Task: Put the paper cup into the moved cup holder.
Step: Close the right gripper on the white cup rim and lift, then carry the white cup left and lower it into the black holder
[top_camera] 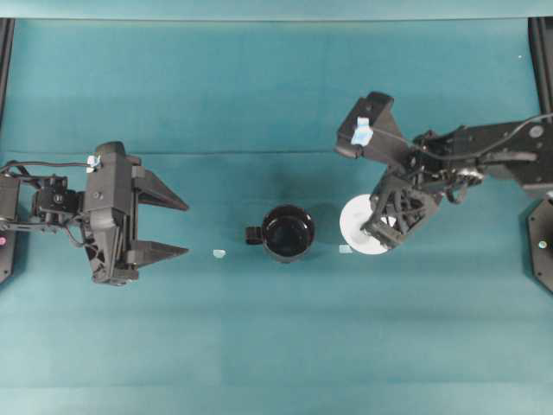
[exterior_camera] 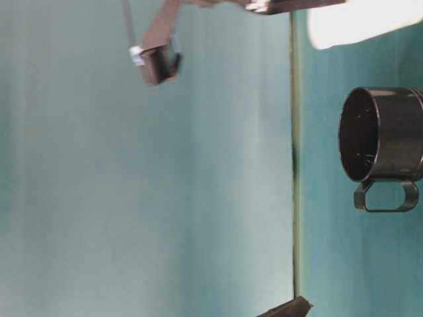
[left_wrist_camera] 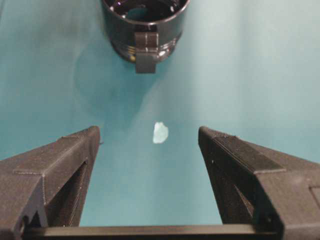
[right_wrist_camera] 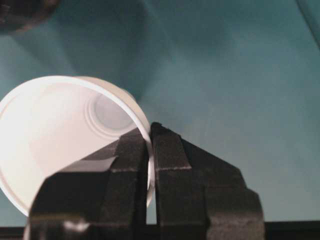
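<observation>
— What sort of place am I driving this in?
— A robotics lab bench, I'd say. I see a table under plain teal cloth, black frame rails at its far corners, two black arms bolted at its left and right edges, cameras strapped to them.

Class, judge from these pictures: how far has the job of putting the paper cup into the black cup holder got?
Done: the right pincer has pinched the paper cup's rim. In hand: the cup is gripped beside the cup holder. Left: carry it over and drop it in. The left pincer waits open.
</observation>
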You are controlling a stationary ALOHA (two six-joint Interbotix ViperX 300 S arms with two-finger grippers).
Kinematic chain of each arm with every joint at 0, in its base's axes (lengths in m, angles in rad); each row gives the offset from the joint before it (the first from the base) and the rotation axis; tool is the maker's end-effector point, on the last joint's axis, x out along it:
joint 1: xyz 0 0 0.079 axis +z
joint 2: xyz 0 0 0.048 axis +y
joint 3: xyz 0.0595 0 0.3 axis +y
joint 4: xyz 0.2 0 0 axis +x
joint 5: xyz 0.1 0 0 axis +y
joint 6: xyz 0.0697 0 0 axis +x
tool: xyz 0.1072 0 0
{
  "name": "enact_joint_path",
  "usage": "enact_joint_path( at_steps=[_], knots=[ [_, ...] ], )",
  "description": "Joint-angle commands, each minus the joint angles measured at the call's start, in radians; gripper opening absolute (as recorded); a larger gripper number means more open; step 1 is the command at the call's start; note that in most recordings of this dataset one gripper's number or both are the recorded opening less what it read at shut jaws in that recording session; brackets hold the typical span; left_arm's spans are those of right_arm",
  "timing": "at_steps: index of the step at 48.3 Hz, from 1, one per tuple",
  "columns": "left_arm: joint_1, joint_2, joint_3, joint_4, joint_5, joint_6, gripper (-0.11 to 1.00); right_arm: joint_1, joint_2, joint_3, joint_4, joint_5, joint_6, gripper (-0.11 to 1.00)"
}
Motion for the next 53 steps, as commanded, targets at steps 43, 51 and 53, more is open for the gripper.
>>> enact_joint_path(
  at_steps=[43,51,53],
  knots=[
    [-0.002,-0.006,-0.012,0.002,-0.008,-0.002,0.81,0.04,0.204,-0.448,-0.002,0.167,-0.002,0.03],
    [-0.002,-0.006,-0.012,0.003,-0.008,-0.002,0.81,0.043,0.242,-0.449,-0.002,0.167,-0.002,0.03],
    [-0.002,-0.006,-0.012,0.003,-0.008,-0.002,0.81,0.044,0.249,-0.451,-0.002,0.167,-0.002,0.03]
  ],
)
